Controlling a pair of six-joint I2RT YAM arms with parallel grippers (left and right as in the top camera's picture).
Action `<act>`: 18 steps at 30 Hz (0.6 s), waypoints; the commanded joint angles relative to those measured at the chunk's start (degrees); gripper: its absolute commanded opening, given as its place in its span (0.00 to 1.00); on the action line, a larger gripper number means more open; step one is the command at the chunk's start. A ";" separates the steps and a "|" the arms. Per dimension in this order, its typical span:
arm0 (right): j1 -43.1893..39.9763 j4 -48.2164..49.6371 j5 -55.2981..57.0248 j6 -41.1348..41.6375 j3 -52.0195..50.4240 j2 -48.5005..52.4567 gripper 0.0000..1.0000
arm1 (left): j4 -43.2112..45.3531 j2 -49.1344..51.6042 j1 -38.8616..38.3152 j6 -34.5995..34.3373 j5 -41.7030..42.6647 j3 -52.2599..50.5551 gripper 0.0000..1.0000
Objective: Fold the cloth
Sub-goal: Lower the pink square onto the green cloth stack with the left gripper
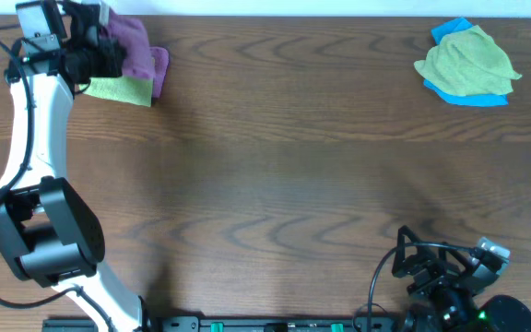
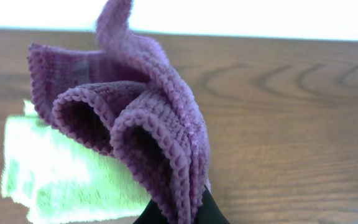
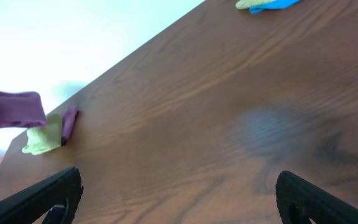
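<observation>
The lilac-purple cloth is bunched at the table's far left corner, lifted over a lime-green cloth. My left gripper is shut on a gathered fold of it. In the left wrist view the purple cloth hangs in ruffled folds from my fingers above the green cloth. No white label shows. The purple cloth also shows far off in the right wrist view. My right gripper is open and empty at the near right, high over bare wood.
A second lime-green cloth lies on a blue cloth at the far right corner. The table's back edge runs right behind the purple cloth. The left arm's base stands at the near left.
</observation>
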 commanded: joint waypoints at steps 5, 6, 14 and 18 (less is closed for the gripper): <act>-0.33 0.48 0.22 0.59 -0.09 -0.24 0.99 | -0.63 5.62 0.02 0.98 3.74 4.98 0.06; -0.33 0.48 0.22 0.59 -0.09 -0.24 0.99 | -0.96 5.88 0.02 1.14 4.55 4.98 0.06; -0.33 0.72 0.22 0.59 -0.09 -0.24 0.99 | -2.51 8.33 0.04 2.29 7.26 4.98 0.06; -0.33 0.70 0.22 0.59 -0.09 -0.24 0.99 | -2.80 9.44 0.46 2.78 7.08 4.98 0.06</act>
